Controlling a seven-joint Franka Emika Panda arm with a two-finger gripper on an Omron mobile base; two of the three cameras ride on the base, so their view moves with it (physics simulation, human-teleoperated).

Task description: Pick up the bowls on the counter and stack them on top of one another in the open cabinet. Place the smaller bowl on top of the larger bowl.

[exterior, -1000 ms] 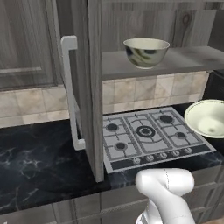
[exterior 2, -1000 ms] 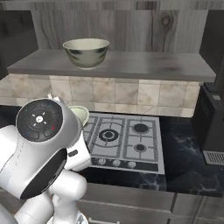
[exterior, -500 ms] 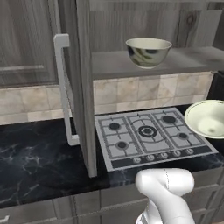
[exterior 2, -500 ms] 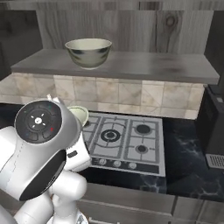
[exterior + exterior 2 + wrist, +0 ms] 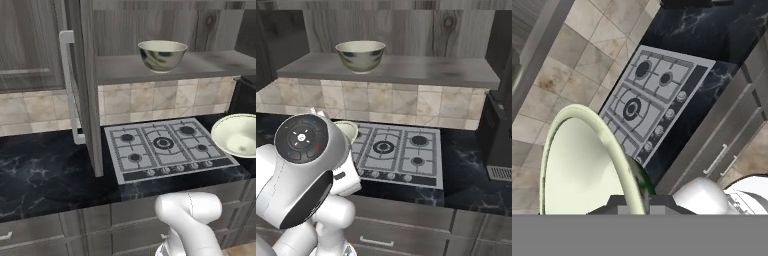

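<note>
Two bowls counted. The larger bowl [image 5: 162, 55], deep and mottled, sat upright on the shelf [image 5: 200, 65] of the open cabinet, toward its left end; right base view showed it too [image 5: 360, 55]. The smaller bowl [image 5: 238, 135], cream inside with dark green on its outside, hung in the air at the right edge of the left base view, over the right end of the hob, below shelf level. In the hand view its rim [image 5: 617, 160] ran straight down into my fingers [image 5: 643, 202], bowl tipped on edge relative to that camera. My fingers were clamped shut on that rim, gripping the smaller bowl. In the right base view only a sliver of it [image 5: 347, 131] peeked out behind my own arm.

One hob [image 5: 167, 148], steel, five burners, a row of knobs along the front edge. It sat in the black veined tabletop [image 5: 45, 172], directly under the shelf. One cabinet door [image 5: 86, 85] stood open, seen edge-on, with one long silver bar handle [image 5: 70, 87]; it was left of the shelf opening, well apart from the held bowl. Tiled backsplash [image 5: 150, 100] behind the hob. A dark appliance [image 5: 498, 140] stood on the tabletop right of the hob, type unclear. Grey drawers [image 5: 70, 227] under the tabletop.

Between the held bowl and the shelf: open air, shelf edge above it. Readable writing or brand marks: couldn't make out any.
</note>
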